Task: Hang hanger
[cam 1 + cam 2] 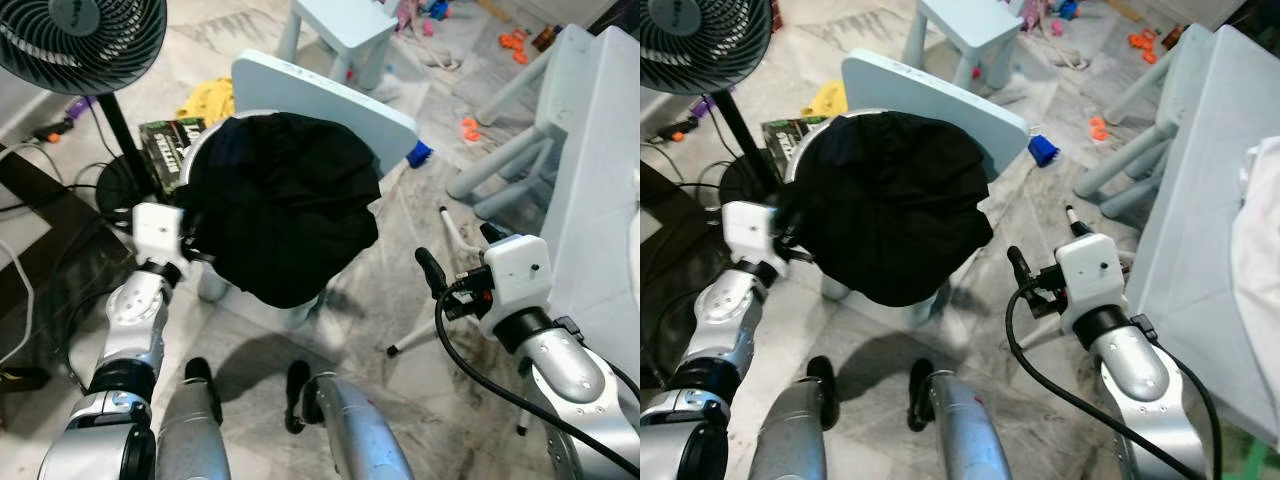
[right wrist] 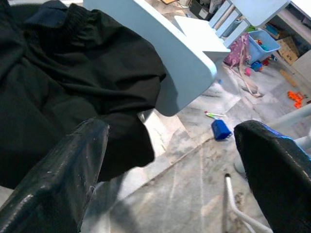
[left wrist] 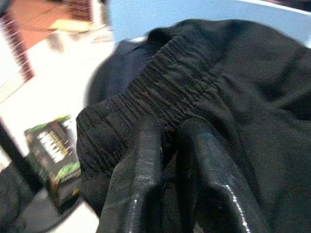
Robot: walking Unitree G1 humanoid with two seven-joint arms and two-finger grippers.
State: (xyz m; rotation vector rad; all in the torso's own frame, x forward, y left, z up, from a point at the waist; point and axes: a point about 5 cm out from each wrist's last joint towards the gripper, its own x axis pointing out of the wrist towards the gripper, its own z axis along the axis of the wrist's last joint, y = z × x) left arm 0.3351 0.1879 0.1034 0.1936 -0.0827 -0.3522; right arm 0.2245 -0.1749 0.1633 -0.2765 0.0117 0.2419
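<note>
The views show the left claw point(image 3: 170, 184) clenched on a black garment's point(image 1: 280, 200) waistband over a pale blue chair point(image 1: 330, 100), the right claw point(image 2: 170, 165) released nearby, a white hanger point(image 1: 450, 290) on the floor, hanging not started.

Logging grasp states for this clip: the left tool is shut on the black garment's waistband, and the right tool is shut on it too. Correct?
Not quite. The right tool is open, off the black garment, as the right wrist view shows. The left tool is indeed shut on the waistband.
</note>
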